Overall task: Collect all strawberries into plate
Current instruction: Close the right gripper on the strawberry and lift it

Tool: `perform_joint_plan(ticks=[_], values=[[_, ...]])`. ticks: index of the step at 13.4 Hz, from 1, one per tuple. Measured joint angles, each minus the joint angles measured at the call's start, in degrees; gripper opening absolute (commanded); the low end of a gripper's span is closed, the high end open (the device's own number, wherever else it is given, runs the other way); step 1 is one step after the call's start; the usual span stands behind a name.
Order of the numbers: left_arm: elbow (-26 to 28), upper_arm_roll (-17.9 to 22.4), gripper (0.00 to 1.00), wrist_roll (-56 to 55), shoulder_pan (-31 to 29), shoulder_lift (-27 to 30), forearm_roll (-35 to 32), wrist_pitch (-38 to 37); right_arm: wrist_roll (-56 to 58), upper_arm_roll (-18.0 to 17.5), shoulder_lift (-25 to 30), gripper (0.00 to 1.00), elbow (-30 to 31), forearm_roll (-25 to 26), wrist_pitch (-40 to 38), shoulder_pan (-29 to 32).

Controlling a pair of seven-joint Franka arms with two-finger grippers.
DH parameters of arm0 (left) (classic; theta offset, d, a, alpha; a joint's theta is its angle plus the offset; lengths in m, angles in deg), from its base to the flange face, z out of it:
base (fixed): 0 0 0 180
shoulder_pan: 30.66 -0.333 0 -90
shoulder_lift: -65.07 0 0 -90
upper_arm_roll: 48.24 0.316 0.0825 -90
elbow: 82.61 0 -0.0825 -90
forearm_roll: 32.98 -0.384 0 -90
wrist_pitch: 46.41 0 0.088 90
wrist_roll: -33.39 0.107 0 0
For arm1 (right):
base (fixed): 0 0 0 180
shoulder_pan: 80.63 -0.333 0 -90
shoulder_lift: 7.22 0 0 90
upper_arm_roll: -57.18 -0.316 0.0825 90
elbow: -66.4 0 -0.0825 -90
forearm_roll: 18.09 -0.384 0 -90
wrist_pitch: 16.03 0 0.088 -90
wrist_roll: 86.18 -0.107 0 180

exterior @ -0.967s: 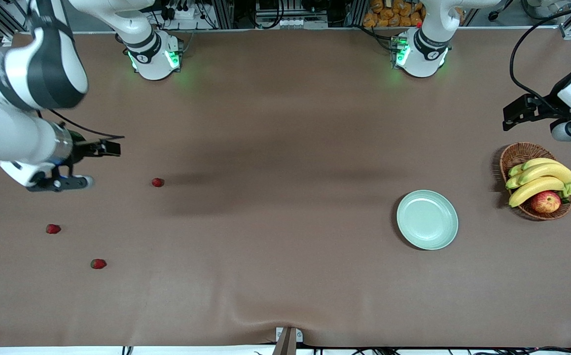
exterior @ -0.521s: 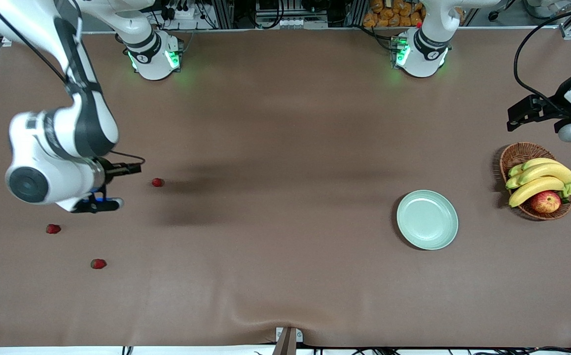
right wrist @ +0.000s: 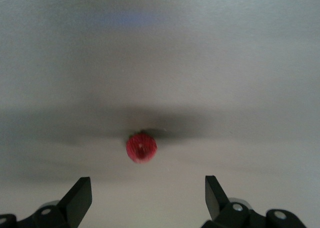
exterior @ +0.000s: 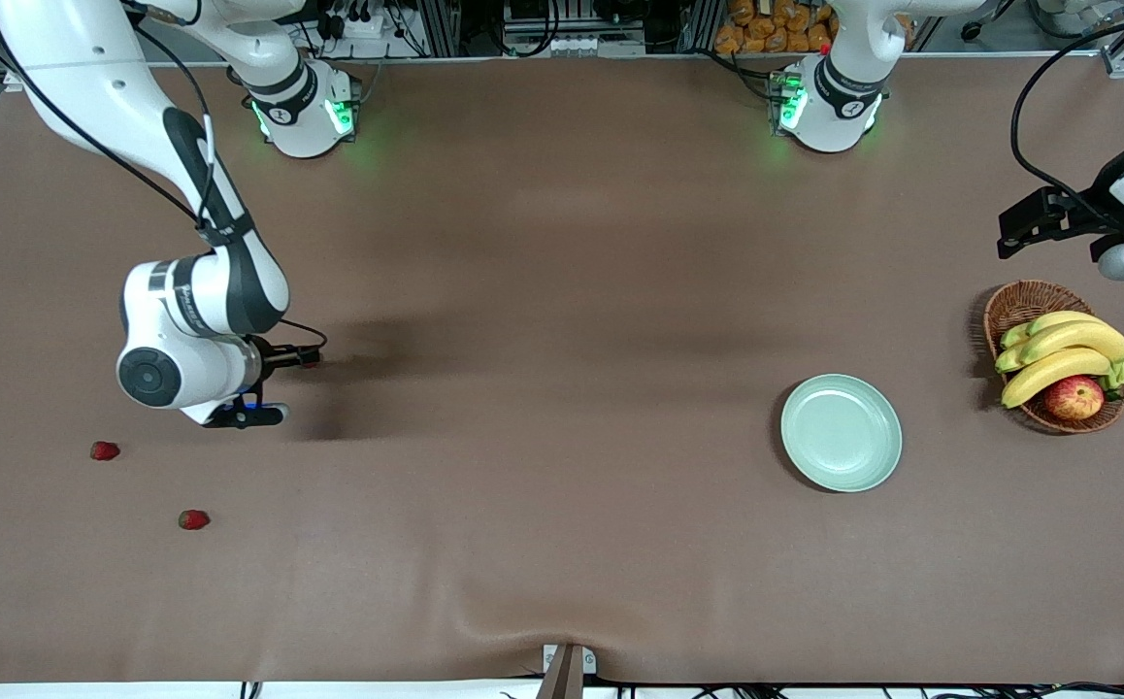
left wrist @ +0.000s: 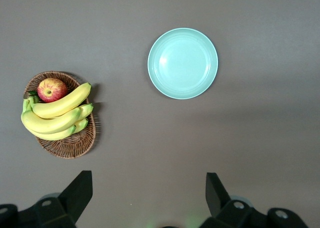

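Your right gripper (right wrist: pixel 145 200) hangs wide open over one strawberry (right wrist: pixel 141 147) on the brown table (exterior: pixel 562 544); your left gripper (left wrist: pixel 147 200) waits wide open above the basket (left wrist: pixel 70 145).

a robotics lab: bench-bolted arm bases (exterior: pixel 305 112), aluminium framing (exterior: pixel 446 24).

- No text, label, brand, number or sign could be read anywhere in the views.
- The plate (exterior: pixel 842 433) was plain and unmarked.
- The round marks on the arm bases at about twelve o'clock in the front view were too small to make out.
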Motion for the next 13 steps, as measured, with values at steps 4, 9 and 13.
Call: perform_joint_plan(ticks=[4,9,13], values=[[0.10,0.00,1.00,0.00,0.00,0.00,0.00,0.00,-0.14,0.01,-2.97,1.00,0.11,-2.31,1.76,0.00],[0.13,0.00,1.00,0.00,0.00,-0.01,0.00,0.00,-0.35,0.06,-4.42,0.81,0.13,-3.69,2.00,0.01],[0.15,-0.02,1.00,0.00,0.00,-0.01,0.00,0.00,-0.77,0.24,-4.42,0.00,0.13,-3.82,2.07,0.21]])
